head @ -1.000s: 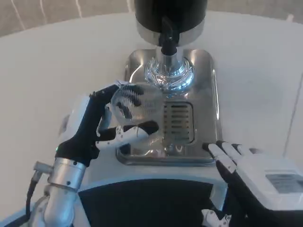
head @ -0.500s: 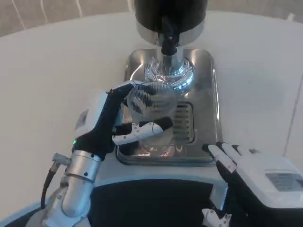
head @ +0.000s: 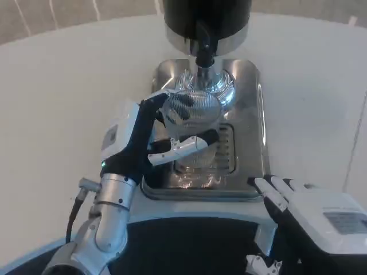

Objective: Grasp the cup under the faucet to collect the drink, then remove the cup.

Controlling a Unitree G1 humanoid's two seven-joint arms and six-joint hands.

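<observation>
Since a second ago your left hand (head: 150, 143) has carried the one clear cup (head: 192, 123) forward and rightward, from the tray's (head: 252, 114) front-left part to just in front of the faucet (head: 205, 52). Its fingers (head: 186, 143) are clamped around the cup's side. Over the tray's grille (head: 226, 150), the cup sits just below the single spout. Right of the tray's front corner, your right hand (head: 312, 209) hovers over the desk (head: 63, 103), fingers apart and empty.

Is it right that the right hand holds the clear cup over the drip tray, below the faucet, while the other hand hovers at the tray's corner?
Not quite: the head view shows the left hand holding the clear cup over the drip tray, below the faucet; the right hand hovers at the tray's corner.
</observation>
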